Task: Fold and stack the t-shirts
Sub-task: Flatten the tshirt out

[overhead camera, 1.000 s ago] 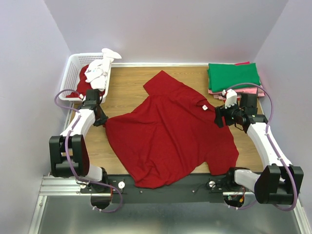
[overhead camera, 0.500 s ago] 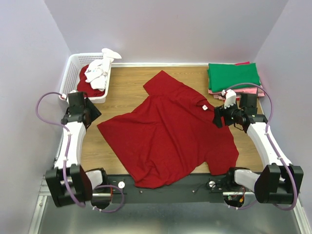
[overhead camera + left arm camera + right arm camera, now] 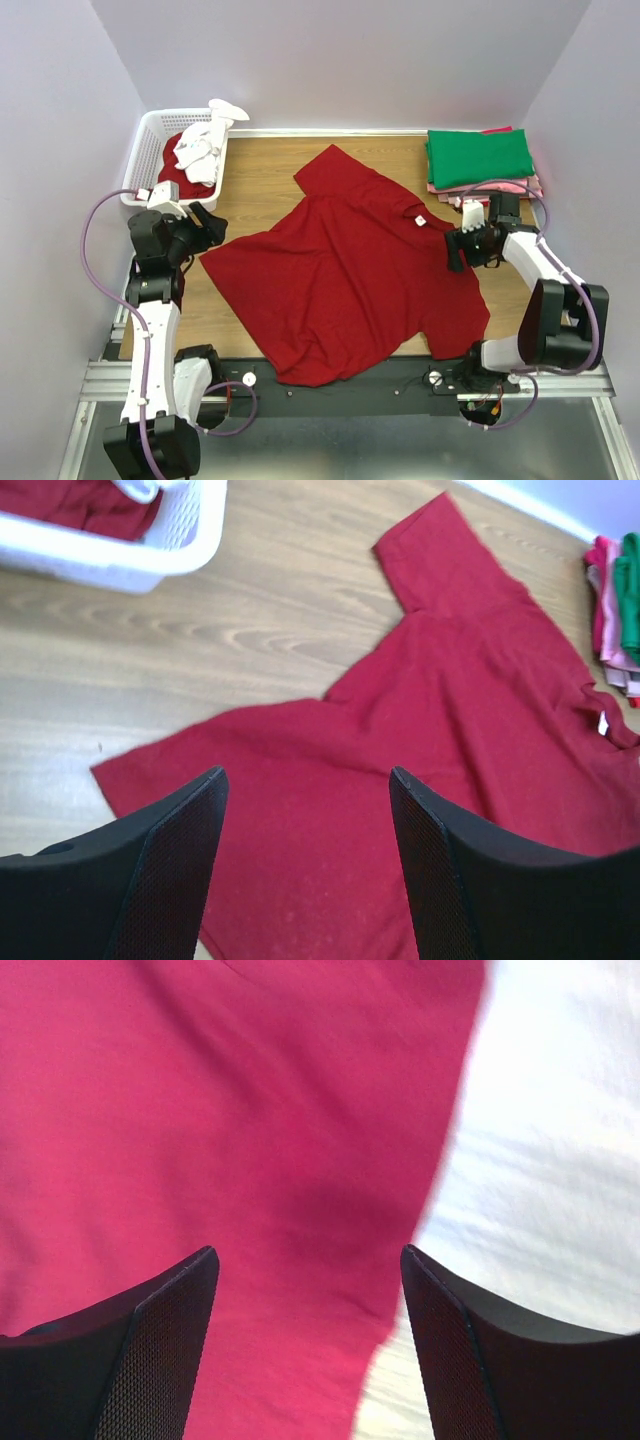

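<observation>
Dark red t-shirt (image 3: 350, 275) between basket (image 3: 140, 155) and folded stack (image 3: 478, 157); left tool (image 3: 307, 776), right tool (image 3: 308, 1251) with jaws apart.

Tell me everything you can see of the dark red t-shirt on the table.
The dark red t-shirt is plain soft cloth, short-sleeved, with a small white label at the neck. It lies unfolded and lightly wrinkled on the wooden table, skewed, its hem past the near edge. The right gripper hangs over its right edge, jaws open.
</observation>
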Motion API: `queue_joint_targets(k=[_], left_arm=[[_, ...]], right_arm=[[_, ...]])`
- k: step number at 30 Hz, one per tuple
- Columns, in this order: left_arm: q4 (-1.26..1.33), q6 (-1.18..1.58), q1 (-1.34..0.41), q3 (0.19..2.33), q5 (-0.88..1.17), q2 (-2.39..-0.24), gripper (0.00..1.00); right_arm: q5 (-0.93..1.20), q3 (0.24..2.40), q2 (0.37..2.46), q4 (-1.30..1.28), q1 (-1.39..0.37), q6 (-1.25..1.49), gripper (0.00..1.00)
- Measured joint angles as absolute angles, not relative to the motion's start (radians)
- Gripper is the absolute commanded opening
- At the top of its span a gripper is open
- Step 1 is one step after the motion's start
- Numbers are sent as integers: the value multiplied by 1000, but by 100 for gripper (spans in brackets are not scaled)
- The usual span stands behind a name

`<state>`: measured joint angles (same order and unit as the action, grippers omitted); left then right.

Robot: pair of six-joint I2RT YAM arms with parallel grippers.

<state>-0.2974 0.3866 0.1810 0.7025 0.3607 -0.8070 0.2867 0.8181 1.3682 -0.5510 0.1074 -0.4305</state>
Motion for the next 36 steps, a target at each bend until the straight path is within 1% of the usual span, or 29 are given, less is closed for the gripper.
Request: queue_joint_targets(k=[4,8,11,12,14,16,18,24,30,32,33,36], left_arm=[[-246,384,169,682,376,-787,73],[-222,384,152,666,379,-790,73],[-212,384,143,663,379,-788,73],[-207,384,141,663,379,-785,73],[-203,384,137,663,379,-778,73],[-200,384,134,663,379,-768,73],[-192,384,131,663,379,-760,73],[-180,384,124,659,379,-745,73],[-175,385,122,658,380,-733,73],[-173,385,120,657,381,-733,73],[-173,385,118,657,381,-733,73],[-173,385,115,657,384,-733,73]], right_arm=[[242,819,1447,-572,156,-448,75],[226,839,1519,-584,157,-447,64],[215,861,1554,-588,157,-452,49],[210,865,1559,-590,157,-454,35],[200,868,1565,-592,157,-468,17],[192,868,1565,-605,157,-494,9],[184,868,1563,-624,157,-515,5],[101,820,1491,-718,157,-643,4],[-19,730,1260,-914,158,-885,6],[-43,718,1205,-970,161,-939,9],[-50,719,1185,-995,165,-963,22],[-58,738,1174,-1048,168,-1014,57]])
